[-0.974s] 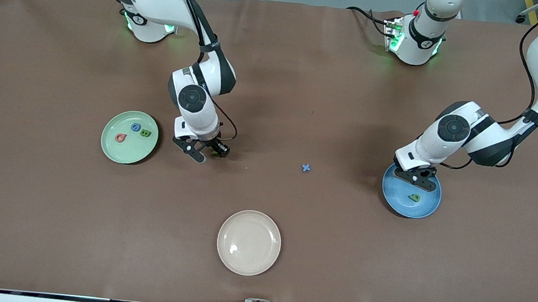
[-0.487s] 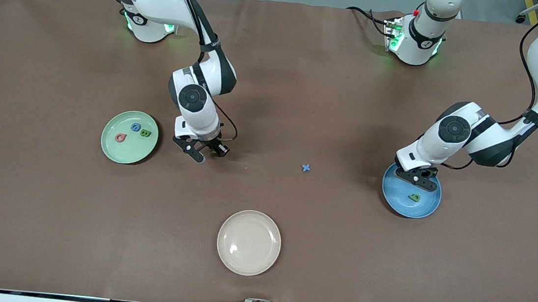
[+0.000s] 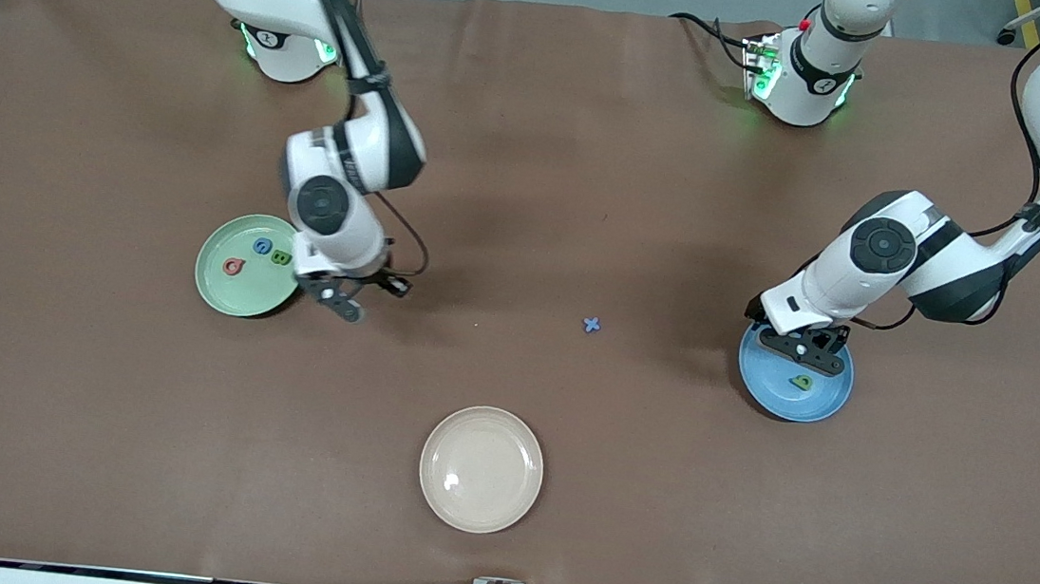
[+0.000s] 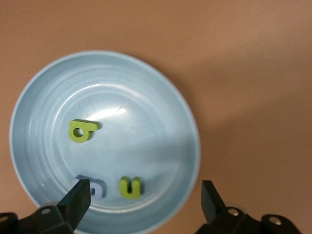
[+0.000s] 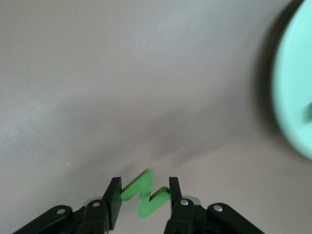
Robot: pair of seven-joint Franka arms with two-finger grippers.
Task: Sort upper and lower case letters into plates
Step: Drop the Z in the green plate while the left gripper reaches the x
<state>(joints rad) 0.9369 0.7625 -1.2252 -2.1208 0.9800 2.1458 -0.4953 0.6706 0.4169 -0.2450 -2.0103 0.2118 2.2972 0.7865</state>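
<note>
Two grippers are at work here, one loaded and one empty. The right gripper [image 5: 141, 197] pinches a green zigzag letter [image 5: 145, 192], a Z or N, by its edges, above bare table just beside the mint green plate [image 3: 213, 286]. The hold looks thin: if the flat piece twists between the pads it could slip out onto the brown table cover [image 3: 653, 496] short of the rim, or land on the rim and slide off.

The left gripper [image 4: 146, 195] hangs with its fingers spread wide and nothing between them, directly over the blue plate [image 4: 161, 97]. If it descends from here, its open fingers could knock the small letters already lying below.

The blue plate holds three pieces in the left wrist view: a green letter with a round hole [image 4: 82, 130], a green u-shaped letter [image 4: 130, 187] and a pale blue letter [image 4: 95, 185], partly hidden by a finger. The mint plate holds a blue letter [image 3: 263, 246], a green B [image 3: 281, 258] and a pink letter [image 3: 233, 266]. The cream-white plate [image 3: 481, 469], nearest the front camera, is empty. One blue x-shaped letter [image 3: 591, 324] lies loose on the table between the two arms, not yet sorted.
</note>
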